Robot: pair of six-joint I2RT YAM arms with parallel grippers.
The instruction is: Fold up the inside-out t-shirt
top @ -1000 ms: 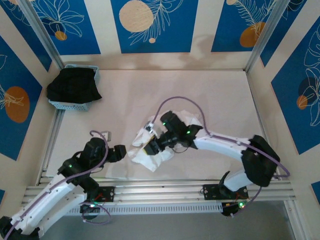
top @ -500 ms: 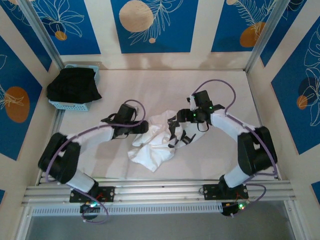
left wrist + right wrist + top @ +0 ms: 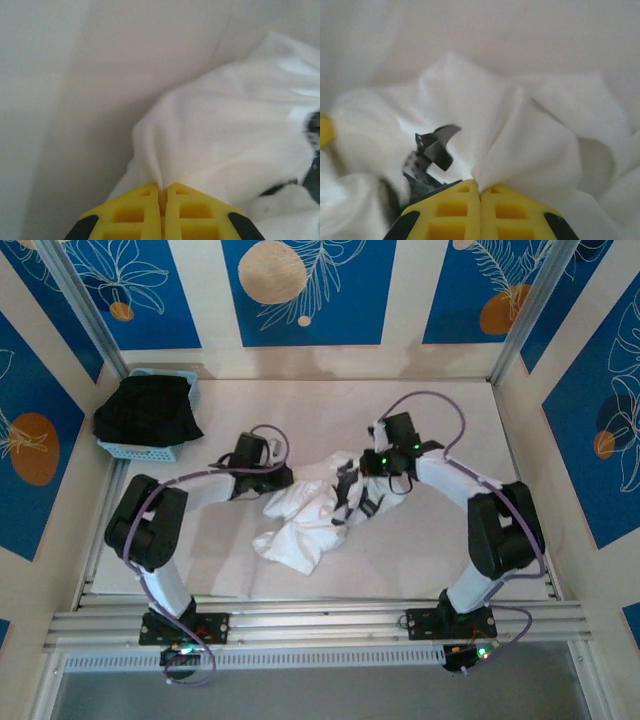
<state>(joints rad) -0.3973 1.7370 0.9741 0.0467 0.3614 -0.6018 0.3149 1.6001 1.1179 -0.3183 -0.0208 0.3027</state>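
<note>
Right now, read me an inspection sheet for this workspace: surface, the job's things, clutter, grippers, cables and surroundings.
Surface: pale table, bare around the cloth.
Job's things: white t-shirt crumpled in a heap mid-table, with black print showing on its right side.
Clutter: blue basket in the far left corner, holding a black garment.
Grippers: left gripper shut on a fold of the t-shirt; right gripper shut on another fold.
Cables: purple cables, one loop arching over each arm.
Surroundings: blue and cream wall panels on three sides; metal rail along the near edge.
</note>
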